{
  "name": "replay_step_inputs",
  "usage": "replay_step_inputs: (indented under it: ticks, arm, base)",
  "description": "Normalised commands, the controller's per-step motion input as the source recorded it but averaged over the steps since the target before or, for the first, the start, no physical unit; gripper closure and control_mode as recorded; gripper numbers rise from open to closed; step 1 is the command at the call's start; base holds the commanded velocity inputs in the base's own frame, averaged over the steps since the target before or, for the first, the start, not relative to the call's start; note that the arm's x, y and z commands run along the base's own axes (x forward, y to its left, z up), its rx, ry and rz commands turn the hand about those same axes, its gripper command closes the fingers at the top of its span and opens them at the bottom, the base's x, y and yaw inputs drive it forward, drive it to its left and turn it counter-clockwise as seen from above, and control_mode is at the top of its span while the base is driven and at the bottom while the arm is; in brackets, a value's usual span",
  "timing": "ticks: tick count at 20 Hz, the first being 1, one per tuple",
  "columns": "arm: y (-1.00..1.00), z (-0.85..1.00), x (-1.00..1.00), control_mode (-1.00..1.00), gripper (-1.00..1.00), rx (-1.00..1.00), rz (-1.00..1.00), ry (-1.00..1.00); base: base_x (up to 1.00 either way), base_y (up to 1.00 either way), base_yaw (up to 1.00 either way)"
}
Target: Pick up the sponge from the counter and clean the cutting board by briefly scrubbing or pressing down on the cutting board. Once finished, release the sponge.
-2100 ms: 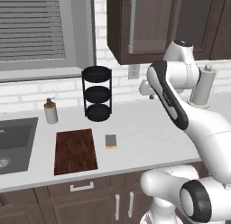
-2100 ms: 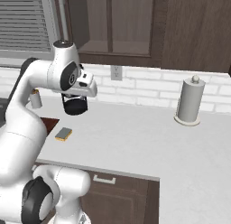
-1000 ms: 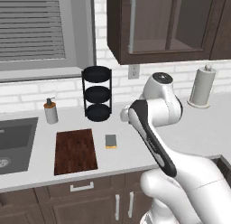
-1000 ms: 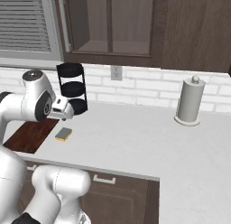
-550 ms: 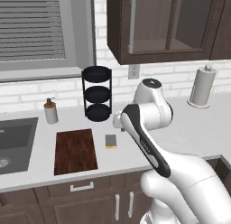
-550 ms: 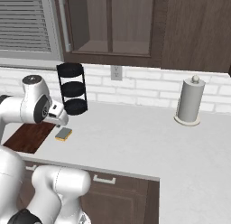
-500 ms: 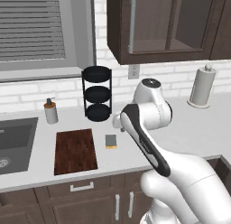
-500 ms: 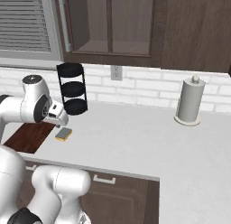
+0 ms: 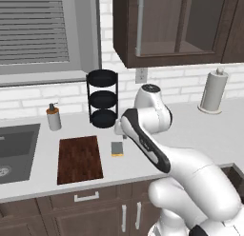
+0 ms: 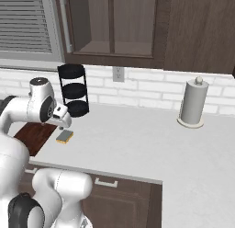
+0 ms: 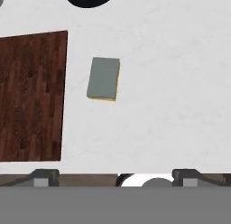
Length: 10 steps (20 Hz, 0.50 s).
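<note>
**Sponge lies on the counter beside the board, gripper above it**

At the far left of the left base view a dark sink (image 9: 14, 152) is set into the counter (image 9: 190, 130), with a soap bottle (image 9: 53, 117) standing behind it. Next comes the cutting board (image 9: 79, 159), flat on the worktop near the front edge. Just to its right, close but not touching, lies the sponge (image 9: 117, 149), grey-green side up with a yellow edge showing. Behind the board and sponge stands a black three-tier rack (image 9: 102, 99) against the brick wall. The white arm bends over the sponge, and the gripper (image 10: 60, 122) hangs above it with nothing in it. In the hand view the board (image 11: 31, 96) sits left, the sponge (image 11: 103, 78) right of it on bare counter (image 11: 180, 83), and the two fingertips (image 11: 44, 177) stand wide apart, released. Far right on the counter stands a paper towel roll (image 9: 212, 91).
</note>
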Motion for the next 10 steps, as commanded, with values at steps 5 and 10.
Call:
replay_step_inputs:
  ticks: [5,10]
  arm:
    - [0.14,-0.38,0.48,-1.00,-1.00,0.00,0.00,0.05]
    - [0.13,-0.40,0.28,-1.00,-1.00,0.00,0.00,0.05]
  base:
    - [0.00,0.00,0.00]
    - [0.00,0.00,0.00]
